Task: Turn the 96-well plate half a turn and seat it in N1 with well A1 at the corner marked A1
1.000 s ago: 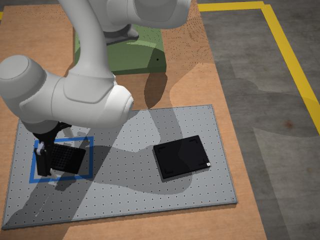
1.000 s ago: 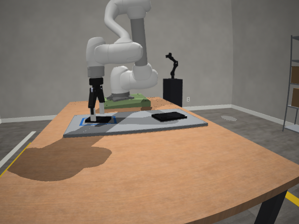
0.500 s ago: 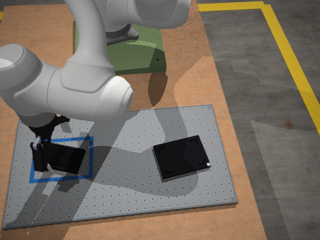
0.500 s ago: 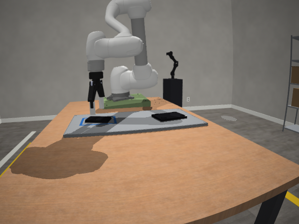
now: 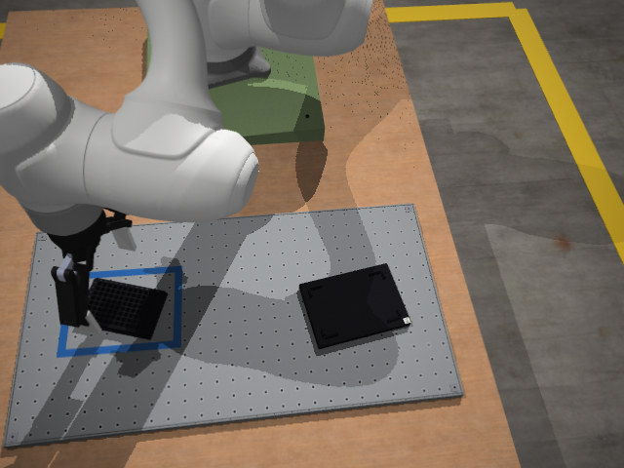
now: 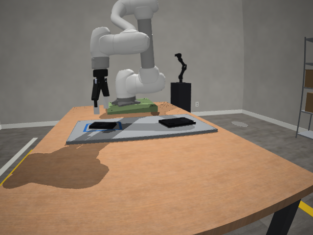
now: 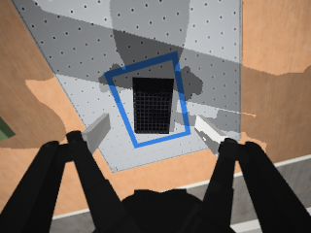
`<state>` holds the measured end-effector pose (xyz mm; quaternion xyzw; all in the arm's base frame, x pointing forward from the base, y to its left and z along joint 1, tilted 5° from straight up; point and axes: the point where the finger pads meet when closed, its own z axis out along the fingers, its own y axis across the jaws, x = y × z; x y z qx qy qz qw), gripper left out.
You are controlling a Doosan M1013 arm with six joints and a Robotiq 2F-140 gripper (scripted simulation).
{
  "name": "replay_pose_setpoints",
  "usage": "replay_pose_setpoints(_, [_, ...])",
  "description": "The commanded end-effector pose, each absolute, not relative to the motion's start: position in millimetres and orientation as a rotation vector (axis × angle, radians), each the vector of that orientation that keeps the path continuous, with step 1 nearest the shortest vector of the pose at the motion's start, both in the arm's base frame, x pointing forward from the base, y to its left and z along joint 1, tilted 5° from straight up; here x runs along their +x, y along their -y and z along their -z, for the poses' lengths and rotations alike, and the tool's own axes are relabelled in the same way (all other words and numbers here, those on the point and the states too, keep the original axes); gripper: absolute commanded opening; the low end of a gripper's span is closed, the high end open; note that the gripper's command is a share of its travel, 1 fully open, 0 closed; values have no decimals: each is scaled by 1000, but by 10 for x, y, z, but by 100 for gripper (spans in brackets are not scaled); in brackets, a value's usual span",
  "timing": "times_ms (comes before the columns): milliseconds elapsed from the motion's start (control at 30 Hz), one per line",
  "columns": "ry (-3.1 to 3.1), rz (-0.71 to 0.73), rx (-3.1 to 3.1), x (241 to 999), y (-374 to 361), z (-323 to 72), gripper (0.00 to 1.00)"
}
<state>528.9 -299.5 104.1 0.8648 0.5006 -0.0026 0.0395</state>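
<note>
From the top view, the black 96-well plate (image 5: 126, 307) is lying inside the blue taped outline B1 (image 5: 175, 307) at the left end of the grey perforated deck (image 5: 282, 382), its gridded face up and its body turned slightly askew to the tape. The gripper (image 5: 88, 274) is hanging beside the plate's left end with its fingers spread wide and gripping nothing; the white arm (image 5: 151, 151) is hiding much of it. Well to the right, the plate nest N1 (image 5: 352, 307) is sitting as a flat matte black slab with small corner locators and a tiny white mark (image 5: 406, 321) at its near right corner. The deck is resting on a wood-grain table (image 5: 453, 403), and the arm is standing on a green base (image 5: 287, 121).

The exterior view is showing what the top view cannot: the gripper (image 6: 100, 107) is hovering above the deck, clear of the plate (image 6: 102, 125), with its pale fingertips pointing down. The nest (image 6: 176, 122) is reading as a low, thin block.

In the wrist view, the plate (image 7: 153, 104) is lying below and between the spread fingers, touching neither. Its fine well grid is showing plainly here, framed by the tape (image 7: 117, 104). Which corner is cut off cannot be told in any view.
</note>
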Motion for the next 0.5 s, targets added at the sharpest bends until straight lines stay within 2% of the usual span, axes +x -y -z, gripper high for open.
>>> replay_pose_setpoints(0, [-1534, 8, 2650, 5289, 2994, -1043, 100])
replay_pose_setpoints(267, [-1534, 8, 2650, 5289, 2994, -1043, 100])
replay_pose_setpoints(467, [-1262, -5, 2790, 5289, 2994, -1043, 100])
